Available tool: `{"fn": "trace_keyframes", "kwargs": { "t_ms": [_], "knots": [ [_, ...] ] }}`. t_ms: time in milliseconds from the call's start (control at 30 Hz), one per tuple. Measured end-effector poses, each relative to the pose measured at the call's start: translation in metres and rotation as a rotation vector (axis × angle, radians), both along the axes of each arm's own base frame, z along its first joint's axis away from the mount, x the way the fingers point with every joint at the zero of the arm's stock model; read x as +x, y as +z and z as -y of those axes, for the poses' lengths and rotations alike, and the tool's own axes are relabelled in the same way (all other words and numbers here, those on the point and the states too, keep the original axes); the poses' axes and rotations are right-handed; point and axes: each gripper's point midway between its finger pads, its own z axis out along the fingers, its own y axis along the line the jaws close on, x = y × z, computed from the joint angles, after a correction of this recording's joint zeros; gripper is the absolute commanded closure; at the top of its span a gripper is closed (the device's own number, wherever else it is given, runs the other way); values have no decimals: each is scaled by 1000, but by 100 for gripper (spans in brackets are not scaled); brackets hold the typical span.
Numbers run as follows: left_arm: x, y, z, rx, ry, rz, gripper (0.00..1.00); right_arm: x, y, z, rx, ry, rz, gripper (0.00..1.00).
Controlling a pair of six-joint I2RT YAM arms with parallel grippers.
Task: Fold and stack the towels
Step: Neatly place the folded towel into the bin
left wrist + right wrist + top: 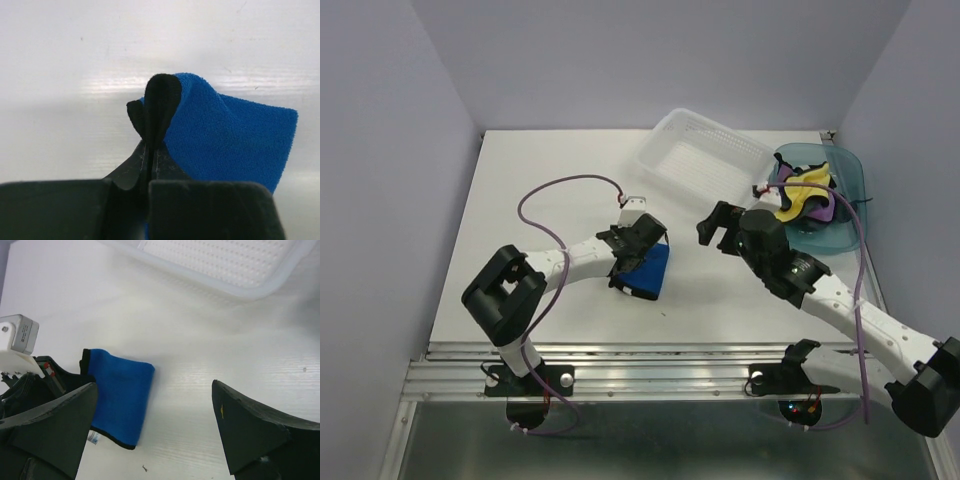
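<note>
Two arms at work on a white table [550, 160], seen from above and from each wrist. The blue towel [650, 272] lies just left of centre in the overhead view, already doubled into a neat rectangle with a black hem along its edges. The left claw [628, 262] is clenched on one edge of it. In the left wrist view the fingers [159, 107] meet with no gap, and the cloth rises in a small peak where they pinch it. This hold probably serves to draw the edge over for a further fold, or to lift the piece away. The right claw [720, 228] hangs released, jaws wide apart and grasping nothing, at centre right of the overhead view. It is near the blue towel but apart from it, and seems placed to help with the fold or to reach for the next piece. In the teal bin [855, 185], at the upper right, the remaining cloths lie heaped and unfolded: a yellow towel [802, 190], a purple towel [823, 210] and a dark towel [798, 158] partly buried under them. The white slotted basket [660, 135] beside the bin holds nothing visible. Count: four towels, as far as the heap can be read, one basket, one bin, two claws.
</note>
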Motion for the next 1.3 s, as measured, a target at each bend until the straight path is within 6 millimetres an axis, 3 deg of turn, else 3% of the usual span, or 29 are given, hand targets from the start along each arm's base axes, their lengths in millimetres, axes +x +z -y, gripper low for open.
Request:
{"fn": "trace_keyframes", "kwargs": {
  "t_ms": [100, 300, 667, 833, 1167, 1300],
  "knots": [
    [12, 17, 0, 41, -15, 53, 100, -1, 10, 15, 3, -58, 51, 0],
    [39, 56, 11, 114, -106, 162, 100, -3, 9, 36, -28, -138, 81, 0],
    [96, 171, 44, 199, -200, 418, 100, -3, 13, 60, -66, -238, 123, 0],
    [116, 192, 63, 242, -245, 459, 100, -6, 14, 71, -74, -284, 143, 0],
    [163, 241, 131, 181, -338, 569, 100, -11, 16, 92, -73, -375, 176, 0],
    [176, 248, 157, 136, -387, 596, 100, -11, 17, 101, -70, -431, 182, 0]
  ]
}}
